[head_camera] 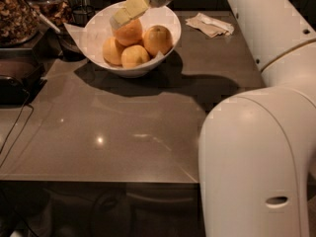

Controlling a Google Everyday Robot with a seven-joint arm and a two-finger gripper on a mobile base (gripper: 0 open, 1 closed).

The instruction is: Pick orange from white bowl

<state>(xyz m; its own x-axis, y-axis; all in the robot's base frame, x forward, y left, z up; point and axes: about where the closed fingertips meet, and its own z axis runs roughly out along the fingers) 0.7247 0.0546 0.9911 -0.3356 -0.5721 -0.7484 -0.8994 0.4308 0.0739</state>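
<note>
Yellow-fingered against the white bowl, the robot's gripper is moving just above the orange. The orange is sitting just beneath the claw, atop three other oranges inside the white bowl. Whether the grip is open or closed cannot be told. A crumpled napkin is lying well to the claw's right.

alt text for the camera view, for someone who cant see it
The gripper is just above the orange in the white bowl, with three other oranges beside it. The bowl stands at the far end of a grey table; a crumpled napkin lies to its right.
</note>
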